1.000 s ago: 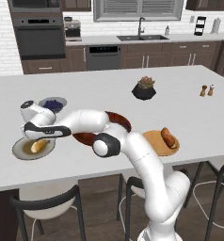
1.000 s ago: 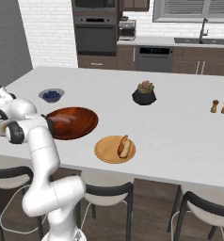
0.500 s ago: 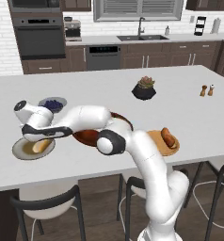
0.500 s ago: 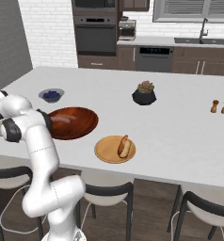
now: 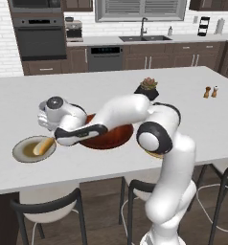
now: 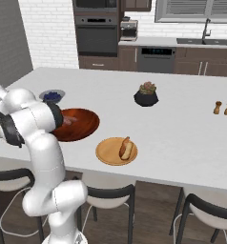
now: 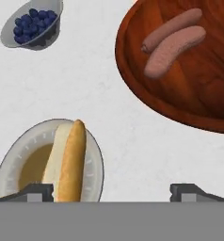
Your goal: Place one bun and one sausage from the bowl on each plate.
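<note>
I find a bun [image 7: 69, 162] on the grey plate [image 7: 94, 157], lower left; sausages [image 7: 175, 52] remain in the bowl [image 7: 132, 70]; tool [image 7: 111, 192] released, empty.

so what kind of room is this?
A home kitchen, rendered: a built-in oven and a sink with faucet along the back wall, and a large white island counter with stools at it.

Bun [image 7: 69, 162] on grey plate [image 7: 92, 155]; bowl [image 7: 203, 101] (two sausages [image 7: 175, 49])
</note>
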